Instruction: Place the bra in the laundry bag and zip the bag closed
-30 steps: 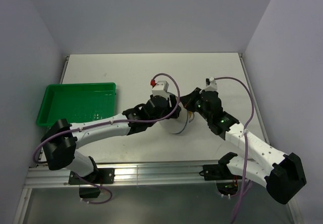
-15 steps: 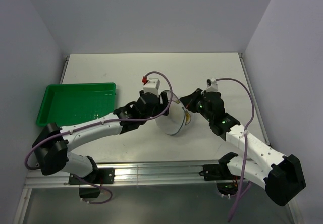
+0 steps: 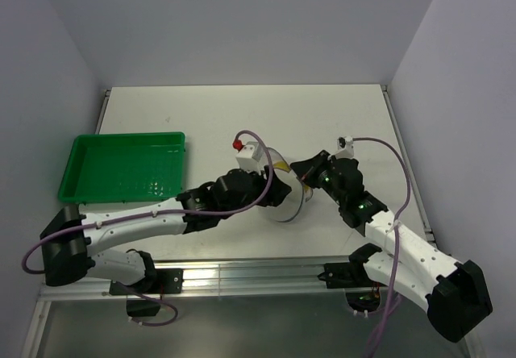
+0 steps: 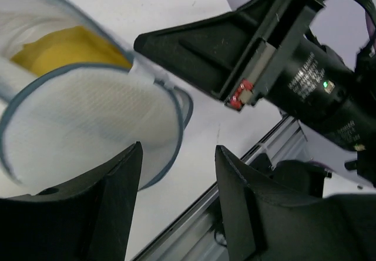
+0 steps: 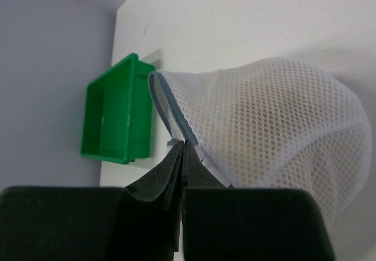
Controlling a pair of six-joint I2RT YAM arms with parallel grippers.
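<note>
well, the limp, light mesh bag [image 3: 287,197] sits on the table [image 3: 201,116], bra [image 4: 64,49] tucked inside; right claw [image 5: 181,155] pinches its blue zip edge [image 5: 167,111], the firmest hold, perhaps at the pull; left claw [image 4: 178,161] gapes empty.

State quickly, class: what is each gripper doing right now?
Left gripper: open, holding nothing.
Right gripper: closed, pinching the laundry bag by its zipper edge.

Round white mesh laundry bag [image 3: 288,202] w/ blue-grey zip trim, propped on edge approx. mid table [image 3: 201,116], mouth partly open. Mustard-yellow bra [image 4: 64,49] tucked inside btwn the halves, visible thru the gap.
</note>
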